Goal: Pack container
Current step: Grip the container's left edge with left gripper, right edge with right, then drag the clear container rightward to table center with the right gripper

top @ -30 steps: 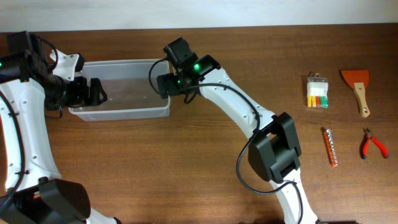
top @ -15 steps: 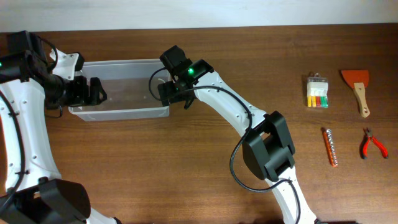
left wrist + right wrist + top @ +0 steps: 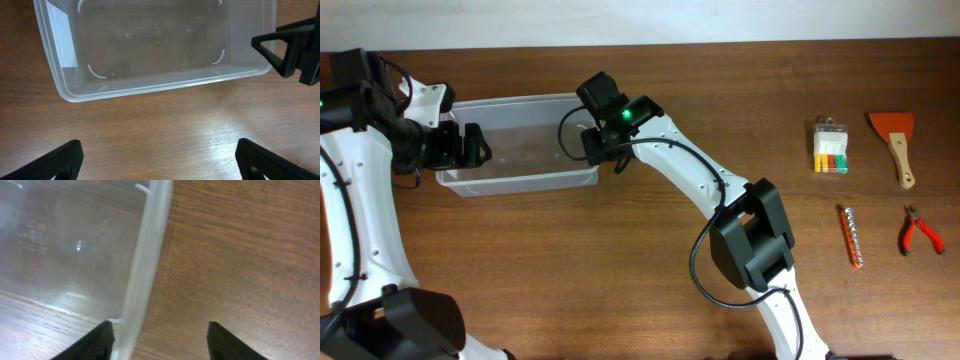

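Right end effector straddles the container wall, jaws apart, arm extended

Furniture: one table, its top a dark brown wood-grain surface spanning the full width of the overhead view. The grain runs lengthwise, left to right. The finish is matt, with a faint soft sheen in the wrist views. Beyond the table's far edge lies a pale strip, white to grey; whether it is wall or floor cannot be determined. Lighting across the table is even and diffuse, and shadows are weak.
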### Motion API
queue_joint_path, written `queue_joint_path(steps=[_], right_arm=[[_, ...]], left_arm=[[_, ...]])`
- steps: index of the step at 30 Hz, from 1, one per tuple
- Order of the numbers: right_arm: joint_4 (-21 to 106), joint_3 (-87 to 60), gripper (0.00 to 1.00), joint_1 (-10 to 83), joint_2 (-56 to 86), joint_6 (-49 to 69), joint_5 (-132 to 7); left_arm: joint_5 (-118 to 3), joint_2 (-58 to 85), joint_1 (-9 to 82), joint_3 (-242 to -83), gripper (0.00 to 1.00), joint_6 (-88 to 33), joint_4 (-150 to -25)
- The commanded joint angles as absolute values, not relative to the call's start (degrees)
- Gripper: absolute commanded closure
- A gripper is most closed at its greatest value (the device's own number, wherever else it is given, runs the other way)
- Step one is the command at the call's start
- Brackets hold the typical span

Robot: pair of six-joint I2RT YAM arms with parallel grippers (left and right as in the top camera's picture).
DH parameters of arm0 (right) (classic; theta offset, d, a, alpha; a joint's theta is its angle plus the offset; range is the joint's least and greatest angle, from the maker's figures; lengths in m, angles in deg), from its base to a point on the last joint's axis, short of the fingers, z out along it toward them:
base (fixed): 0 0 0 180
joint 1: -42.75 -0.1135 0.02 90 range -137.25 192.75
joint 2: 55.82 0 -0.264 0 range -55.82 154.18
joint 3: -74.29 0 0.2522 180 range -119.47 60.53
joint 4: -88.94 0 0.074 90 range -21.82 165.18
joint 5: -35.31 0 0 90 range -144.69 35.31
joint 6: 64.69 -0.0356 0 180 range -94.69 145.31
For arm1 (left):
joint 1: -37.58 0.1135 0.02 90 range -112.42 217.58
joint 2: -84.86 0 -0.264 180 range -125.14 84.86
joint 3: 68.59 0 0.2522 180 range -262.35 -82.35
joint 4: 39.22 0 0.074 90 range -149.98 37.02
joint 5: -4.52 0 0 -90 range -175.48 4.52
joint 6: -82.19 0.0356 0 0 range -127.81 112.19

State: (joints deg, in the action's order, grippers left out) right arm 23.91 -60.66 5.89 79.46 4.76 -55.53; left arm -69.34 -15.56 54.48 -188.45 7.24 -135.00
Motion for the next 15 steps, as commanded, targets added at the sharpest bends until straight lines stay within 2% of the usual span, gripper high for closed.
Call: queue_joint_path(steps=[1,5,15], right_arm=[[24.72,-61.82,0.51,5.63,80.20,5.13,-54.41],[25.22,-61.82,0.65,5.63,80.20,5.13,-54.41],[25.97,-61.82,0.90,5.63,80.20,5.13,-54.22]], left_arm=[[-68.33,-15.86,54.75,-189.88,0.01,7.07,-134.84],[-68.33,-15.86,54.75,-189.88,0.01,7.07,-134.87],[-68.31,-15.86,54.75,-189.88,0.01,7.07,-134.87]])
